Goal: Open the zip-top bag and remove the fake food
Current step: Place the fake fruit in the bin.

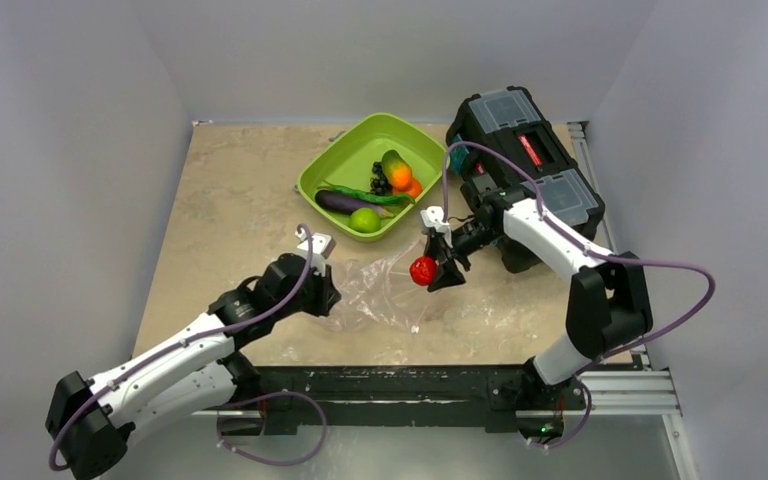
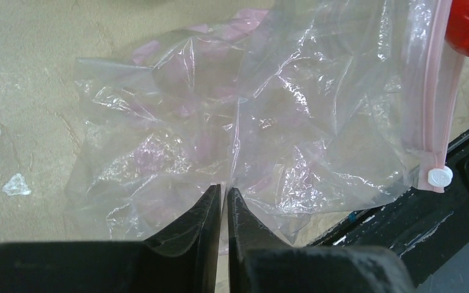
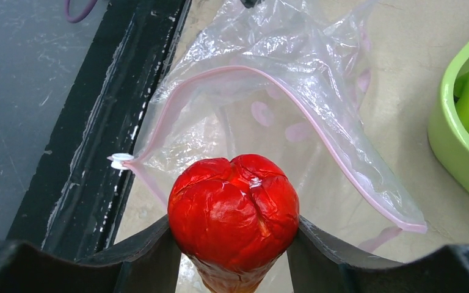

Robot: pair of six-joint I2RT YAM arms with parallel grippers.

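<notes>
— So, what was over on the left?

— Low over the table (image 1: 220, 190), the left gripper (image 1: 325, 292) had its fingers (image 2: 204, 213) pressed almost together, pinching the near edge of the zip-top bag (image 1: 385, 295).

— And the bag itself?

— It lay crumpled on the tabletop, between the two grippers and close to the near edge. Its mouth gaped wide, the pink zip strip (image 3: 317, 116) bowed into an arch, with the white slider (image 3: 121, 161) at one end. I saw no food inside it.

— What sat behind it?

— A lime-green tray (image 1: 355, 150), close to the bag. It held an eggplant (image 1: 343, 201), a lime (image 1: 364, 220), a green pod (image 1: 372, 194), grapes (image 1: 380, 184) and an orange (image 1: 401, 178).

— Further right?

— The right gripper (image 1: 438, 268) hung above the bag's right side, its two fingers (image 3: 159, 244) clamped on either flank of the red pepper (image 3: 233, 210). The pepper was clear of the plastic, held in the air over the open mouth.

— Anything beyond that?

— A black toolbox (image 1: 525, 150) stood at the far right of the table.
</notes>
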